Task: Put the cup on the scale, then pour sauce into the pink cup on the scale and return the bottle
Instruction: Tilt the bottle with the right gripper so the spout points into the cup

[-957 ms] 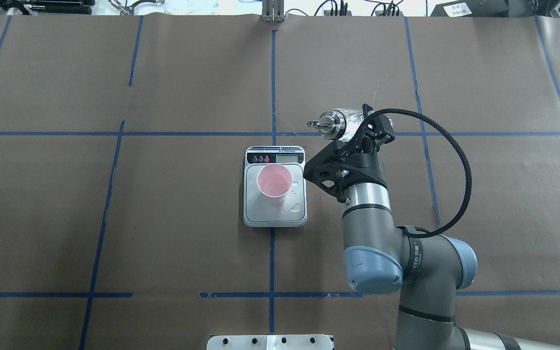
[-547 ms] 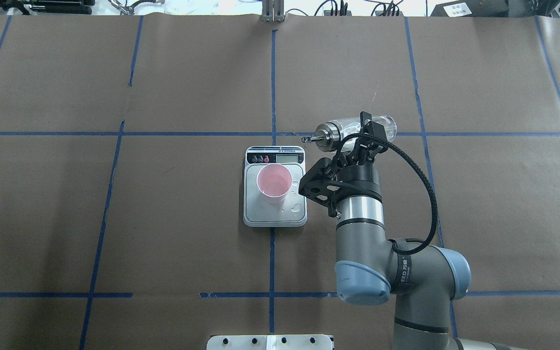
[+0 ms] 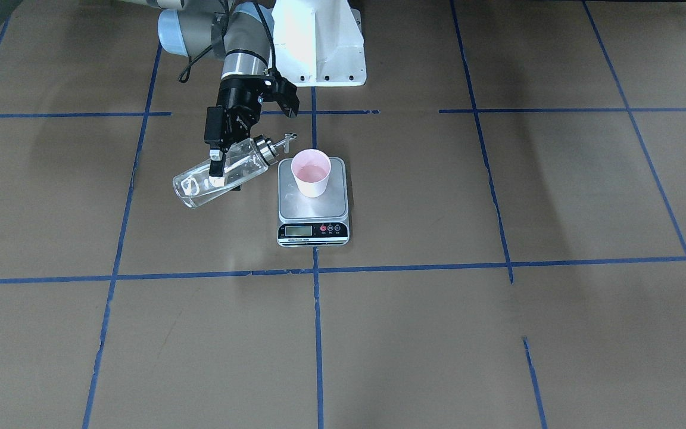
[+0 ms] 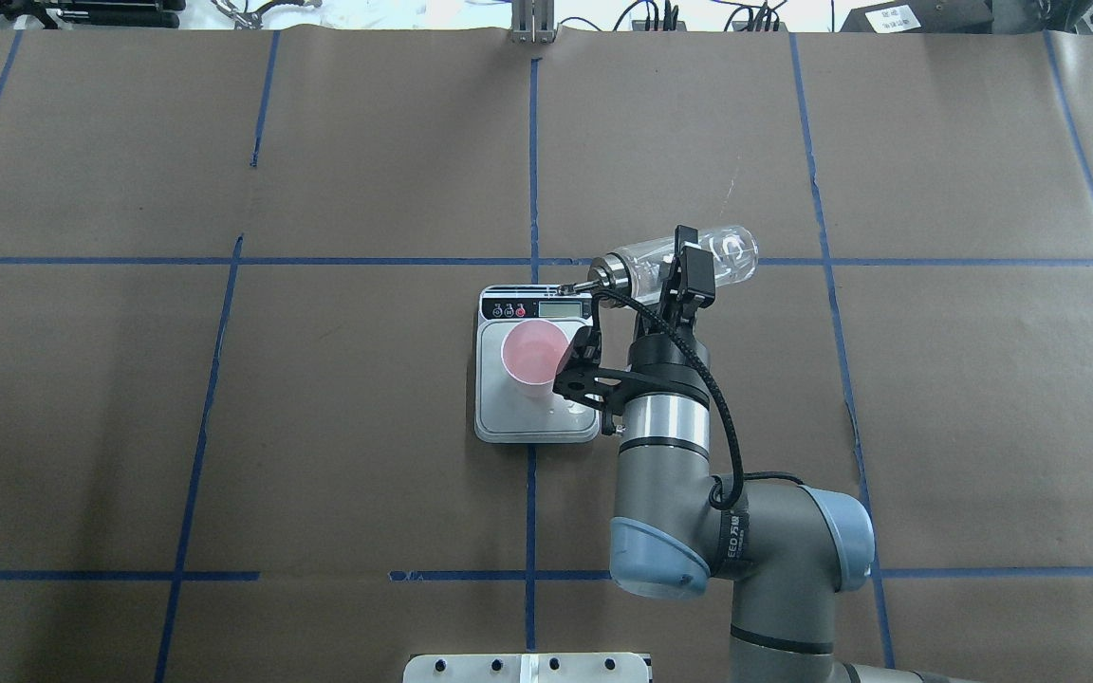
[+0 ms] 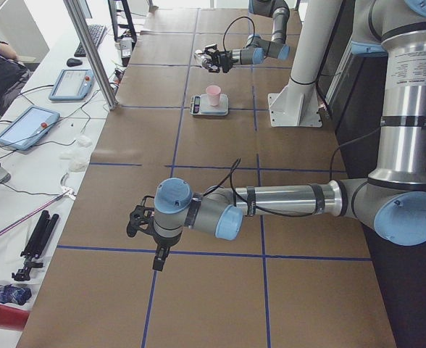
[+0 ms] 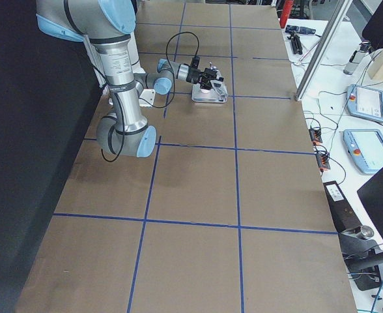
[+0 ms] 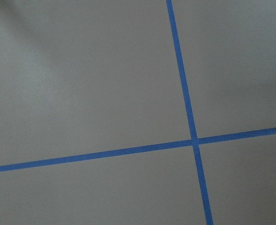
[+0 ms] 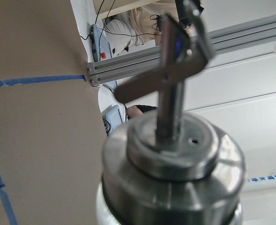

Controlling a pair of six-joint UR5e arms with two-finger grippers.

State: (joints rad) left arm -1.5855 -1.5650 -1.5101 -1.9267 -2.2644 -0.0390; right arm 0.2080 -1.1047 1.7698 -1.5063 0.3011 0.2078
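The pink cup [image 4: 535, 356] stands upright on the scale [image 4: 527, 424], whose display strip is at the far side. My right gripper [image 4: 689, 270] is shut on the clear glass bottle [image 4: 731, 256], held in the air to the right of the scale and tilted almost flat. Its metal spout [image 4: 570, 285] points at the scale's display corner, short of the cup's rim. In the front view the bottle [image 3: 200, 182] and cup [image 3: 311, 173] show the same. The right wrist view shows the collar [image 8: 171, 168] close up. My left gripper [image 5: 144, 221] is far off and empty; I cannot tell whether it is open.
Brown paper with blue tape lines covers the table. The white robot base [image 3: 319, 42] stands on the near side of the scale. A metal plate [image 4: 527, 667] lies at the near edge. An aluminium post [image 4: 532, 24] stands at the far edge. Tablets [image 5: 24, 127] lie on the operators' bench.
My right arm has swung left toward the scale. The bottle has tipped a little further, and its spout has come to the scale's display corner.
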